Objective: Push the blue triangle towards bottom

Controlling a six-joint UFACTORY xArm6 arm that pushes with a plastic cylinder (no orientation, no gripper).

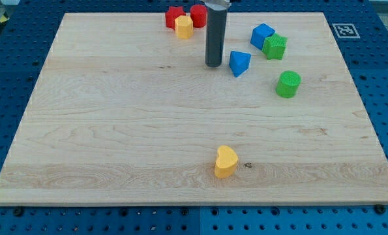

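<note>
- Looking at the table point(115, 130), it's mostly bare wood, with the blocks bunched up at the view's top.
- My tool is just a rod, nothing grasped; my tip point(213, 65) sits just left of the blue triangle point(239, 62), maybe touching.
- Triangle's up top, so basically the whole push toward bottom looks left to do.

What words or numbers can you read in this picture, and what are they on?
There are no words, letters or numbers to read anywhere.
The only sign is a black-and-white square marker, a pattern and not text, at the wooden board's corner at the view's top right.
The blue triangle, the other coloured blocks and my tip carry no writing.
</note>
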